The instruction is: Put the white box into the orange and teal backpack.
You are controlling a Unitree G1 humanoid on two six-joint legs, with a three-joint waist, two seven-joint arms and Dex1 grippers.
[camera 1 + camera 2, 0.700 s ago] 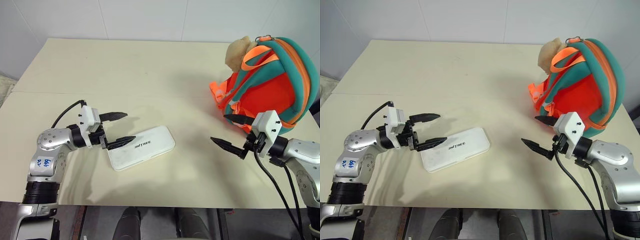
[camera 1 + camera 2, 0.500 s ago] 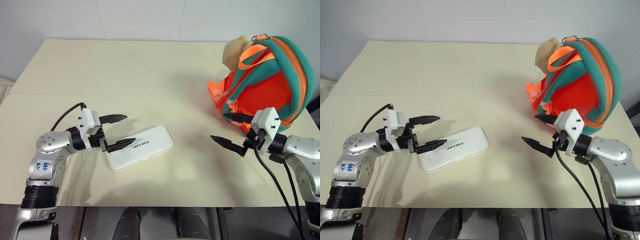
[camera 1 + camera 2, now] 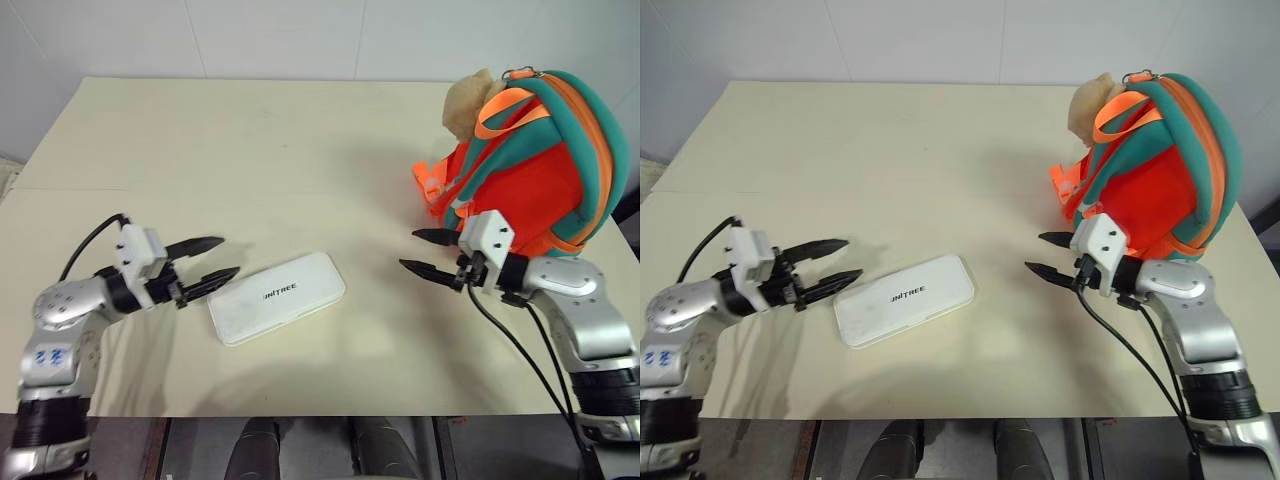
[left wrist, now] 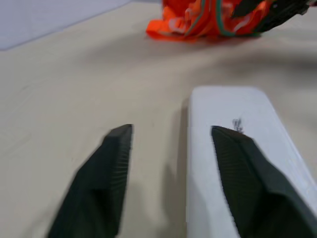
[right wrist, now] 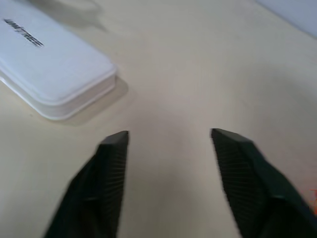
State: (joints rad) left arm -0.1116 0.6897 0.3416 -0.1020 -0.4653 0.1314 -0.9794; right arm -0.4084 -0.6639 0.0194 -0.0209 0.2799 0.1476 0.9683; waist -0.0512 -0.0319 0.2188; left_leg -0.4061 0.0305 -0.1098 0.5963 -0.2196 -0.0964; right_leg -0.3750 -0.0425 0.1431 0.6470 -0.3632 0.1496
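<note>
The flat white rectangular box with rounded corners and small dark lettering [image 3: 277, 298] lies on the cream tabletop [image 3: 250, 160], toward the near edge and left of centre, well apart from the rounded orange and teal fabric backpack [image 3: 535, 165] that stands at the far right with a tan plush toy [image 3: 467, 103] at its top. The left gripper [image 3: 215, 261] hovers level just beside the box's near-left end, its two black fingers parted and empty; in the left wrist view one finger [image 4: 247, 188] sits over the box's end while the other [image 4: 101, 188] stands over bare table. The right gripper [image 3: 422, 252] hangs just in front of the backpack, its fingers apart too and holding nothing.

The step in hand looks like closing both empty grippers above the table, the left one drawing away from the box. To grip the box well, I'd say the left gripper should shift sideways so the box's end falls squarely between both fingers, then drop low enough to clamp the thin edges, since the case is flat and could slide on the smooth top.

The box's long axis runs diagonally, from near-left up toward far-right, its far end pointing roughly at the backpack; the lettering reads along that axis
</note>
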